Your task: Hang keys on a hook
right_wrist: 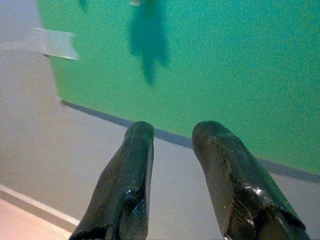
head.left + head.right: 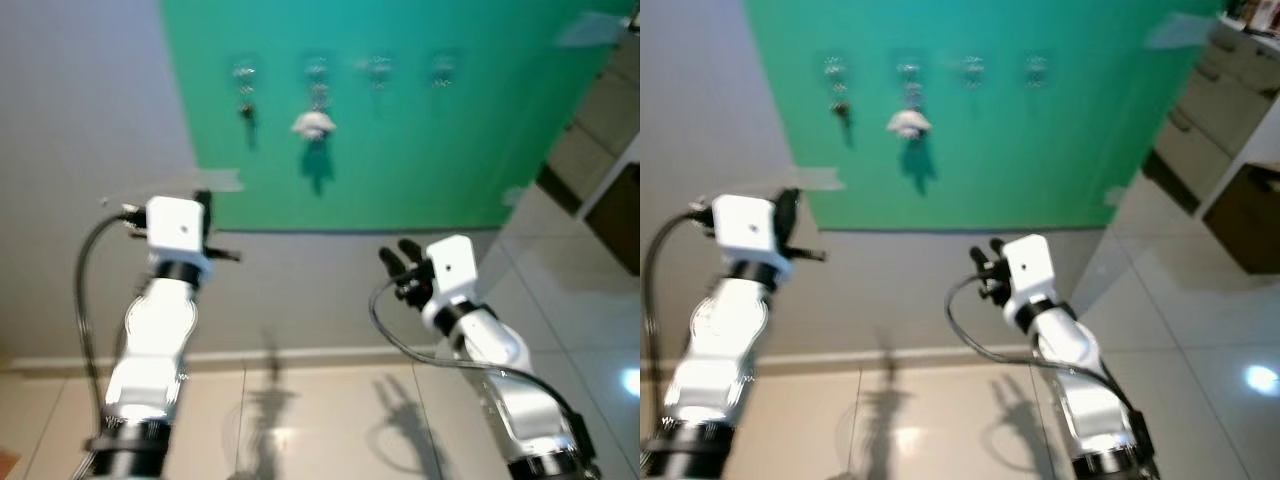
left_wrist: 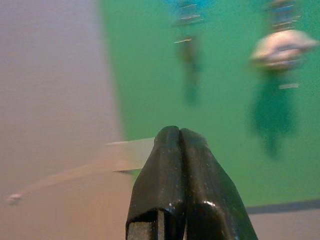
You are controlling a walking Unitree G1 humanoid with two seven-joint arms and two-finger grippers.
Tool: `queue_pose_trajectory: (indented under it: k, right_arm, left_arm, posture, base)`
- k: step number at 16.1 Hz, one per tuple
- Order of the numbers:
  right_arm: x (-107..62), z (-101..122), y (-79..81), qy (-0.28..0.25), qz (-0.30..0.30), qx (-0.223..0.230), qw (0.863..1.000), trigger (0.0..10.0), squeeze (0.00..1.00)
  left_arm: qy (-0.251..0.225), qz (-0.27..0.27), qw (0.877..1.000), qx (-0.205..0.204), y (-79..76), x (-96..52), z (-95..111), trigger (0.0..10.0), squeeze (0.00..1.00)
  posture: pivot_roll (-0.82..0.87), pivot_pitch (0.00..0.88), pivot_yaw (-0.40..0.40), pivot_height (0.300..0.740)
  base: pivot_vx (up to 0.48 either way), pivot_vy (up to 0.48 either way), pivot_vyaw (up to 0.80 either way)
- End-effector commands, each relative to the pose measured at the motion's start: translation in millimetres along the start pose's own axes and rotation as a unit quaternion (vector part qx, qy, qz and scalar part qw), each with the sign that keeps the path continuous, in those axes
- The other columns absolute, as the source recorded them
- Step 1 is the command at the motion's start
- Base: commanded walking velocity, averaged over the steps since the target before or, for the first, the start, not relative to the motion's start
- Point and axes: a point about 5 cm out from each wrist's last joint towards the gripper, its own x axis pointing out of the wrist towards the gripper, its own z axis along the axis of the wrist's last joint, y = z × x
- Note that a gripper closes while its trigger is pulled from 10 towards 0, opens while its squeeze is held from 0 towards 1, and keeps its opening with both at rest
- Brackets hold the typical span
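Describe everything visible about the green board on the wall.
The green board is a flat, matte sheet fixed to a grey wall, its lower edge above the skirting. Strips of pale tape hold its edges. Four small clear hooks run in a row near its top. A dark key hangs from the leftmost, a whitish object from the second; both cast shadows on it. The picture is blurred.

Home interior, probably a hallway: plain grey wall (image 2: pixel 80 120) with skirting board, glossy tiled floor (image 2: pixel 330 420), a taped-up green sheet (image 2: pixel 400 130) carrying a row of hooks (image 2: pixel 378 70), and cupboards (image 2: pixel 1210 80) at right.
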Motion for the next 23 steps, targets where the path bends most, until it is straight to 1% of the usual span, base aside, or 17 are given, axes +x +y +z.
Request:
queue_pose_trajectory:
  k: [1,2,4,6,9,14,16,18,22,23]
  right_arm:
    - [-0.7,3.4,-4.6,-0.009,-0.012,0.004,1.0,10.0,0.0]
    - [-0.5,4.8,-4.7,-0.012,-0.007,0.0,1.0,10.0,0.0]
    - [0.3,6.9,-5.0,-0.017,-0.009,0.0,1.0,10.0,0.0]
    - [3.3,13.0,-7.4,-0.03,-0.018,0.002,0.999,10.0,0.0]
    - [3.4,15.5,-9.6,-0.037,-0.029,0.013,0.999,10.0,0.0]
    - [2.3,15.5,-10.9,-0.038,-0.035,0.016,0.999,10.0,0.0]
    - [2.7,15.9,-8.7,-0.038,-0.02,0.002,0.999,10.0,0.0]
    - [4.0,15.3,-4.5,-0.033,-0.009,-0.005,0.999,10.0,0.0]
    - [4.2,14.8,-4.2,-0.034,-0.01,-0.008,0.999,10.0,0.0]
    - [3.4,14.4,-6.4,-0.037,-0.021,0.005,0.999,10.0,0.0]
  left_arm:
    - [-0.008,0.009,1.0,0.01,3.8,4.4,4.2,10.0,0.0]
    - [-0.005,0.013,1.0,-0.002,4.3,5.5,3.7,10.0,0.0]
    - [-0.005,0.015,1.0,-0.006,4.6,6.6,4.1,10.0,0.0]
    - [-0.009,0.013,1.0,0.005,5.8,9.7,6.4,10.0,0.0]
    - [-0.026,0.018,0.999,0.008,7.5,12.1,11.4,10.0,0.0]
    - [-0.033,0.003,0.999,0.0,2.9,12.1,13.1,10.0,0.0]
    - [-0.032,0.001,0.999,-0.002,1.7,11.6,12.0,10.0,0.0]
    - [-0.031,-0.001,1.0,-0.005,0.3,10.9,10.7,10.0,0.0]
    - [-0.028,-0.006,1.0,-0.004,-0.2,10.0,9.1,10.0,0.0]
    - [-0.028,-0.008,1.0,-0.004,-0.7,10.1,8.9,10.0,0.0]
  posture:
    - [-0.07,0.0,0.012,0.74]
    - [-0.07,0.0,0.011,0.74]
    - [-0.06,0.0,0.011,0.74]
    - [-0.06,0.0,0.011,0.74]
    - [-0.07,0.0,0.013,0.74]
    - [-0.07,0.0,0.012,0.74]
    - [-0.07,0.0,0.009,0.74]
    - [-0.07,0.0,0.006,0.74]
    - [-0.07,0.0,0.01,0.74]
    - [-0.07,0.0,0.012,0.74]
  base:
    - [0.0,-0.322,0.0]
    - [0.0,0.0,0.0]
    - [0.0,0.0,0.0]
    - [0.0,0.0,0.0]
    - [0.0,0.0,0.0]
    - [0.342,0.0,0.0]
    - [0.394,0.0,0.0]
    - [0.407,0.0,0.66]
    - [0.412,0.0,0.8]
    - [0.412,0.0,0.0]
